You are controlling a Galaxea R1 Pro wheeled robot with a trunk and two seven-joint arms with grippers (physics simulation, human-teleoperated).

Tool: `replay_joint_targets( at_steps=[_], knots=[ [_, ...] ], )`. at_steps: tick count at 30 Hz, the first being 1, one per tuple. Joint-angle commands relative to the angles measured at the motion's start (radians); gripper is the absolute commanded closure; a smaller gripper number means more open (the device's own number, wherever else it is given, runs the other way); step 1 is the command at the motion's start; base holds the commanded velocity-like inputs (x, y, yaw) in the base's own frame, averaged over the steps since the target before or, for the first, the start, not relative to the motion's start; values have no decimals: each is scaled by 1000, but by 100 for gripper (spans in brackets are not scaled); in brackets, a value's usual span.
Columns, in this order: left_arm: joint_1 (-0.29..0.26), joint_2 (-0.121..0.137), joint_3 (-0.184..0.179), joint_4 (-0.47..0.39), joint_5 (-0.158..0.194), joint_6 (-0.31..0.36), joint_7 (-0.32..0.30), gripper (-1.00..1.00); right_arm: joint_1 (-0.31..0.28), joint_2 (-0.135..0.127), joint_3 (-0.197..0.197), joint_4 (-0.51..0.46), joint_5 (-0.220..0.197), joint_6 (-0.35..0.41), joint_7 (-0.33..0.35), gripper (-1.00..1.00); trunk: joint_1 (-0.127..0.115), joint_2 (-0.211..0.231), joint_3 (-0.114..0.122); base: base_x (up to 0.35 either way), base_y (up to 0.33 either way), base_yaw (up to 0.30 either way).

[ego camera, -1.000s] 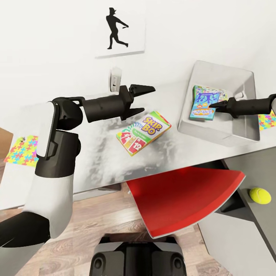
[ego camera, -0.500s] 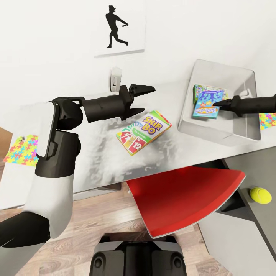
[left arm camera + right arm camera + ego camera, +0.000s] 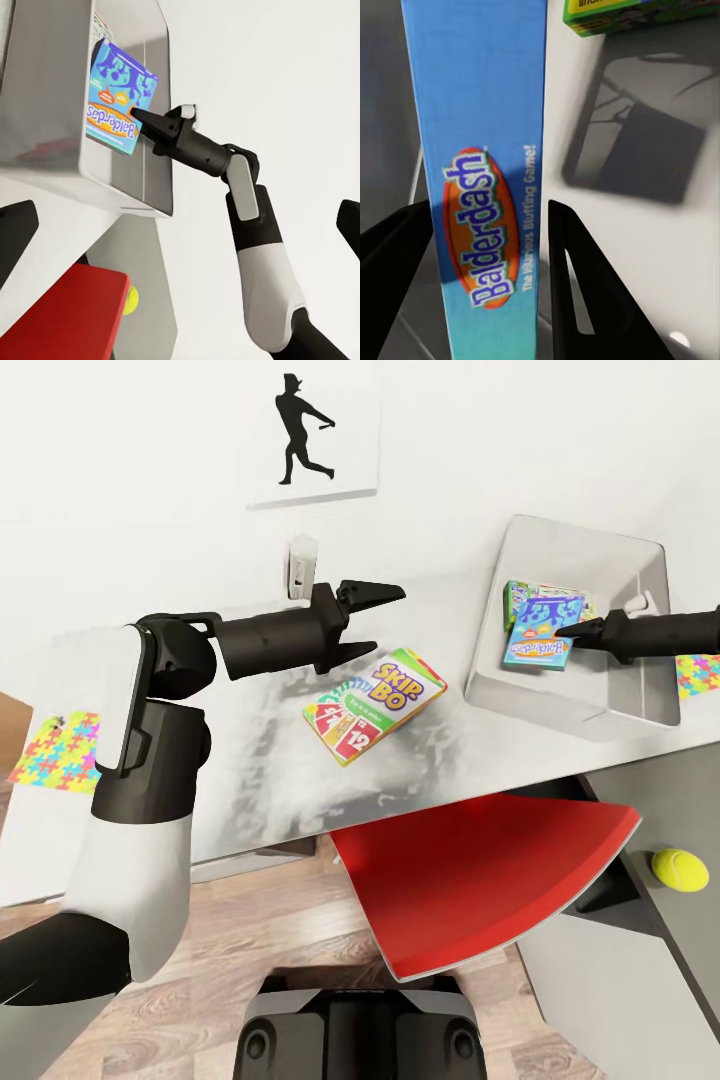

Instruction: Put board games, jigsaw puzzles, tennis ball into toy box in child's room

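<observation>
Pale table (image 3: 250, 780) under white wall, wood floor (image 3: 250, 950) below.

My left arm (image 3: 150, 780) runs in blocks: a glossy white shell on the lower segment, matte black housings above it, a narrow pale-grey strip down the side of the elbow link, then a black cylindrical forearm. My left gripper (image 3: 372, 622) is black, its jaws two tapered, pointed wedges. My right arm (image 3: 255, 232) has the same white shells with black joints. My base (image 3: 355, 1030) shows dark grey with two round recesses.
</observation>
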Motion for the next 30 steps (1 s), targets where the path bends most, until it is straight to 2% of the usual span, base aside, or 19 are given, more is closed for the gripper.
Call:
replay_joint_targets(
  at_steps=[1,30],
  knots=[
    [-1,-1,1,0,9,1,10,-100,-1,-1,5,0,-1,2,4,100,0,-1,-1,0,0,0],
    [-1,-1,1,0,9,1,12,-100,0,11,8,10,1,2,-3,100,0,-1,-1,0,0,0]
  ],
)
